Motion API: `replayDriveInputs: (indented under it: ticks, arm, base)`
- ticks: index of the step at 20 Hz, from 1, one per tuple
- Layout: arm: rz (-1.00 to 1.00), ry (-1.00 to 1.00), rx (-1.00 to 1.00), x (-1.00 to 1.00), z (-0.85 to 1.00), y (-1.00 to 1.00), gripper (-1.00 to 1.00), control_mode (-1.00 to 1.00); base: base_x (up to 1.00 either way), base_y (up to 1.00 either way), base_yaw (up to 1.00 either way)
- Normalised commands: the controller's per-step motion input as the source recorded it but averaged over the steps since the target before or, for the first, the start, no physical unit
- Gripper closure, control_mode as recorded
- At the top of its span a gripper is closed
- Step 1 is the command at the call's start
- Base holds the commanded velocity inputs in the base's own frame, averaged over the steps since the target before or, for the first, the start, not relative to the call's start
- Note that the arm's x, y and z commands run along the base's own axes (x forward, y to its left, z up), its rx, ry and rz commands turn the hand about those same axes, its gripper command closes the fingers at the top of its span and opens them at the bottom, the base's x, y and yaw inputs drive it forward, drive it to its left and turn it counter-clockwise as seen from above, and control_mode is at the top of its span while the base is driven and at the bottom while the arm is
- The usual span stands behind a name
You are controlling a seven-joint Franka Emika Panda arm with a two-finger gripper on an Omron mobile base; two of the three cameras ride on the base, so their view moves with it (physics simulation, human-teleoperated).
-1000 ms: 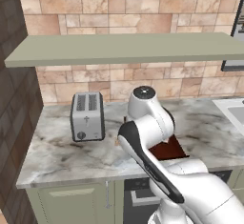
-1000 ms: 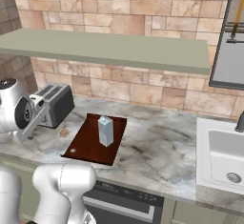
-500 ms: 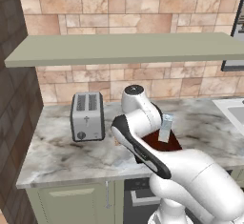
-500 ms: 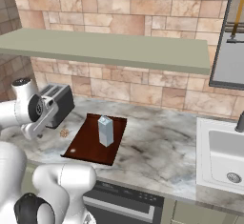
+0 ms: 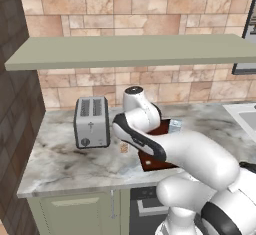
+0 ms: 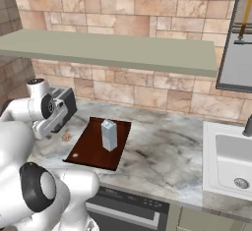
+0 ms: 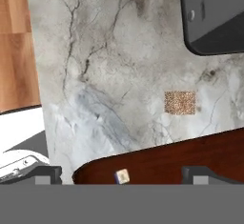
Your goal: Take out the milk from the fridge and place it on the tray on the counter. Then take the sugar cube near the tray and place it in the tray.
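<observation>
On the counter (image 5: pixel 60 164), left base view: milk (image 5: pixel 175 125) stands upright on the tray (image 5: pixel 156 163), mostly hidden behind the arm (image 5: pixel 145 139). Step 1 reads as done. Sugar cube (image 5: pixel 124 148) sits on bare marble between toaster (image 5: pixel 91 121) and tray, apart from both. The arm is bent low over that gap, probably to line up on the cube.

Right base view: the milk rests near the tray's middle, well inside the edges, so it should not tip off. The cube lies just off the tray's left long edge, near the toaster. The wrist hangs above it. The jaws themselves are too small here to read.

Hand view: camera looks straight down. The cube is square-on, right of centre, just beyond the tray's edge. Gripper (image 7: pixel 123 174) is spread wide with nothing between the 2 fingertips (image 7: pixel 47 173), ready for a top-down pinch. The cube is off the gripper's centre line, so a sideways shift looks needed before descent. 1 pale speck (image 7: pixel 123 176) on the tray's edge; cannot identify it.
</observation>
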Motion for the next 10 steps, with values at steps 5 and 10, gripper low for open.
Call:
replayDriveInputs:
  ticks: [5, 10]
  arm:
    - [0.0, 0.0, -0.01, 0.25, -0.23, 0.02, -1.0, -1.0]
    - [0.0, 0.0, -0.02, 0.07, -0.28, 0.02, -1.0, -1.0]
  base:
    - [0.0, 0.0, 0.0]
    - [0.0, 0.0, 0.0]
